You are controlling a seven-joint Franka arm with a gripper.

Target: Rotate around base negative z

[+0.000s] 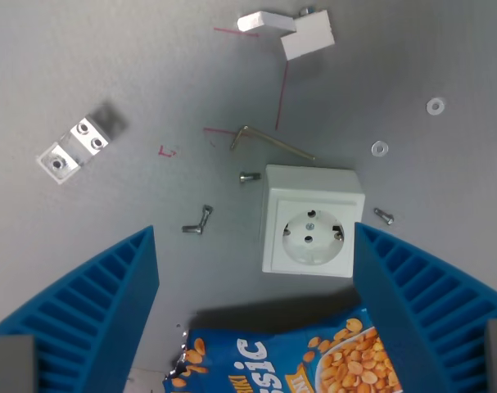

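My gripper point(252, 237) shows as two blue ribbed fingers, one at the wrist view's lower left point(101, 303) and one at the lower right point(420, 295), set wide apart. A blue peanut bag point(289, 360) sits between them at the bottom edge. It reaches the right finger and casts a broad shadow on the grey table point(109, 65), where it lies puffed up. Its lower part is cut off by the frame. A white wall socket point(311, 221) lies on the table just beyond the fingertips, close to the right finger.
An Allen key point(268, 141) lies beyond the socket. Small screws point(197, 223) point(248, 176) point(384, 216) and washers point(380, 149) point(435, 106) are scattered about. A clear acrylic block point(72, 150) is at the left. White blocks point(289, 31) are at the top.
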